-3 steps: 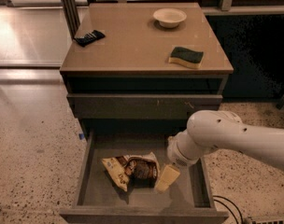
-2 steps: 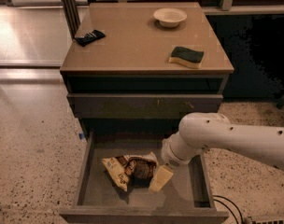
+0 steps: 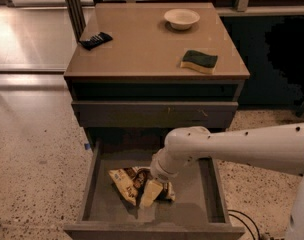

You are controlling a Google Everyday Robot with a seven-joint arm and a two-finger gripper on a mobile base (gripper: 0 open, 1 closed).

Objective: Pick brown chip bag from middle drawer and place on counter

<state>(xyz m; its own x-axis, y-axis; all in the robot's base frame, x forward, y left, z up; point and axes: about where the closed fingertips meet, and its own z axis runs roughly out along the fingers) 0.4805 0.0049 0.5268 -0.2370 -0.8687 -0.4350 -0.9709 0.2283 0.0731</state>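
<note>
At the far left of the table (image 3: pixel 142 54) a small dark object (image 3: pixel 95 40) was seen lying. Below it, the middle drawer (image 3: pixel 92 184) was found pulled out. The brown chip bag (image 3: pixel 123 181) was seen lying crumpled on the drawer's floor, left of centre and towards the near side. The hand (image 3: pixel 151 193) was set down on the bag's right part, touching it; whether it was parted or closed on the bag could not be told. Further right on the table, a pale bowl (image 3: pixel 181 18) was set at the far side and a green-and-yellow sponge (image 3: pixel 199 60) nearer. The arm (image 3: pixel 242 146) was reached in from the right. The grasping step was judged to be in hand, with the bag not yet lifted. A sure hold on the foil was judged to be needed next, then a lift clear of the drawer's walls before any carry to the table.
</note>
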